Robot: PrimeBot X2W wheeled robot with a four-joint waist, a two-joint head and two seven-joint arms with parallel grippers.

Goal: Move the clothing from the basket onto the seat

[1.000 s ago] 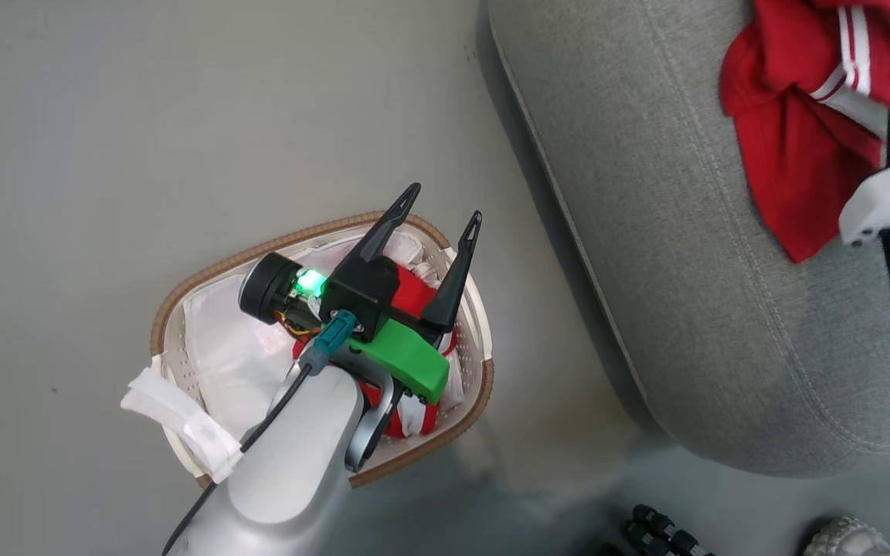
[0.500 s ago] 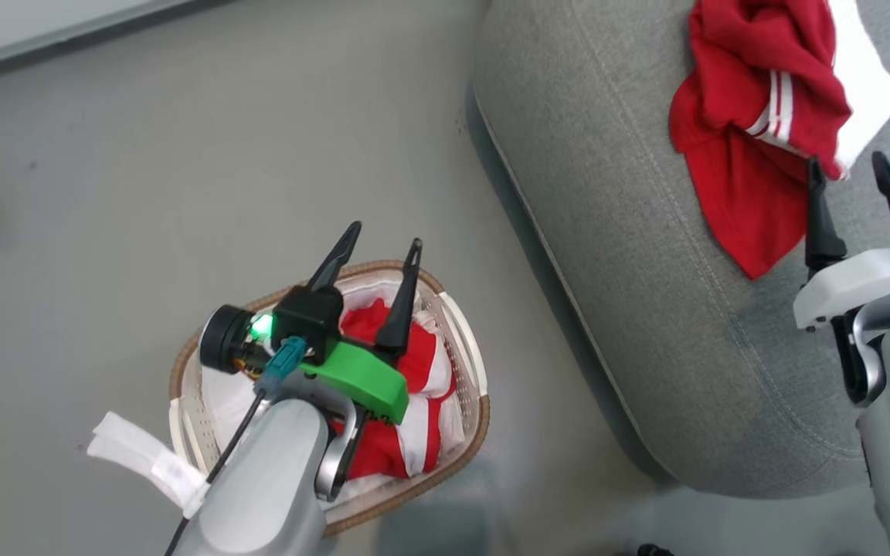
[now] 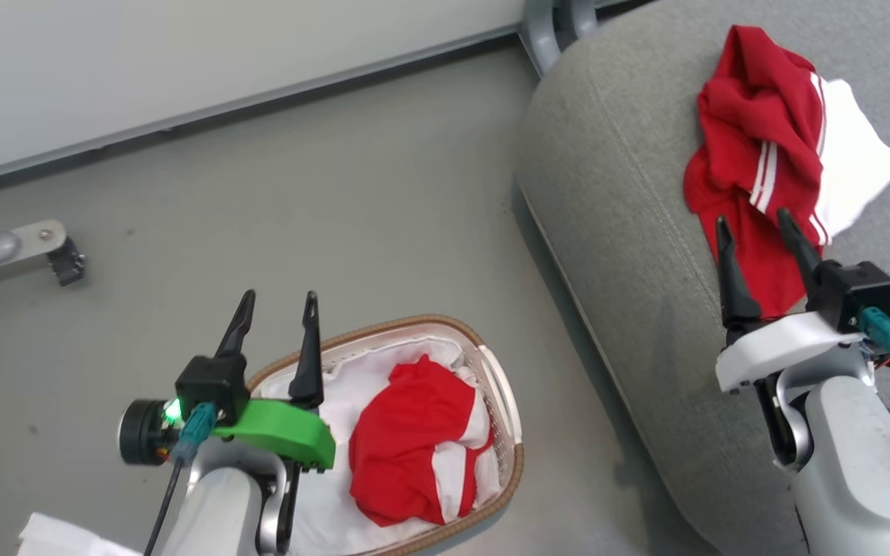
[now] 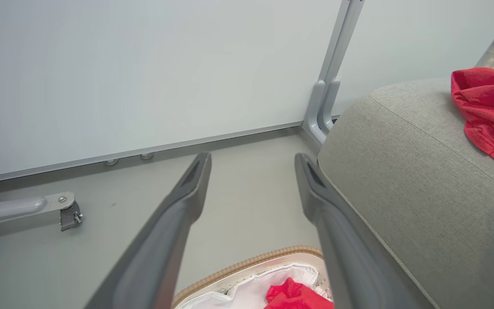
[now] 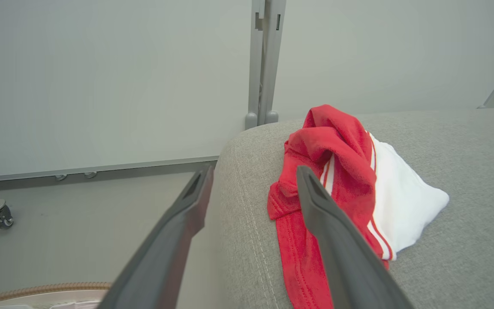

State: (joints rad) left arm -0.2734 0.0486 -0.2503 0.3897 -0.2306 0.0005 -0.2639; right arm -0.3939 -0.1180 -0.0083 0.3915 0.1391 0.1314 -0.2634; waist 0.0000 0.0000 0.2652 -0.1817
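A red and white garment [image 3: 777, 170] [image 5: 345, 189] [image 4: 487, 107] lies crumpled on the grey seat [image 3: 630, 255] [image 5: 465, 171] [image 4: 401, 180]. My right gripper [image 3: 754, 224] [image 5: 253, 176] hovers open just in front of it, holding nothing. On the floor stands the white basket [image 3: 503, 386] [image 4: 247, 270] with a brown woven rim, and a second red and white piece of clothing [image 3: 414, 440] [image 4: 294, 296] rests inside on the white lining. Above the basket's left rim, my left gripper [image 3: 279, 301] [image 4: 251, 159] is open and empty.
A pale wall panel [image 3: 182, 54] runs along the back with a grey metal post [image 3: 553, 23] behind the seat. A metal leg with a caster [image 3: 66, 262] sits on the grey floor at the left. Bare floor [image 3: 375, 216] separates basket and seat.
The head camera has tilted up, shifting the whole picture. My right gripper let go of the red garment on the seat and drew back. My left gripper moved from over the basket's clothing to its left rim.
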